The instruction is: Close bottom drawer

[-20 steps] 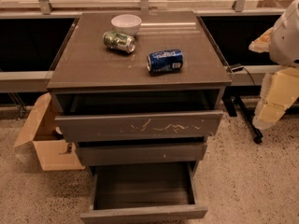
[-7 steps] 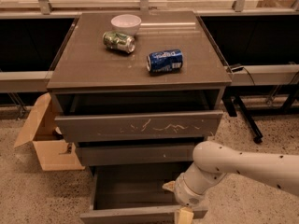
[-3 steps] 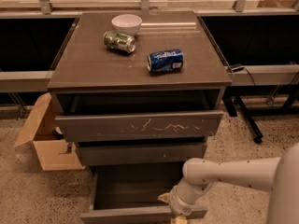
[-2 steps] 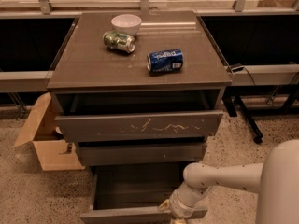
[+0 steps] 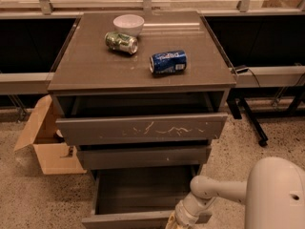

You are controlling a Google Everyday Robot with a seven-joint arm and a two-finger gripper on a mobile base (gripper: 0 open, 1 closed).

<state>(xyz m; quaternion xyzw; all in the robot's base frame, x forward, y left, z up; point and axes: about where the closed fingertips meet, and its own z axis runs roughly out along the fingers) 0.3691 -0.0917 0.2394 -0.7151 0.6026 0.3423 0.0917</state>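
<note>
Grey bottom drawer (image 5: 138, 195) outward, pincer (image 5: 171, 222) front-right

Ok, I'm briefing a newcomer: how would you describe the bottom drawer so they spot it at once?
On the grey-brown cabinet, three drawers stand open. The bottom drawer is the one nearest the floor, with the tool at its front edge. Unlike the white-scratched top drawer and the plain middle drawer, it is pulled out enough to show its tray.

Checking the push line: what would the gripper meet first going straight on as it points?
Probably the front of the bottom drawer: the gripper sits near its right end, at the picture's lower edge. Depth is unclear; they may be touching.
</note>
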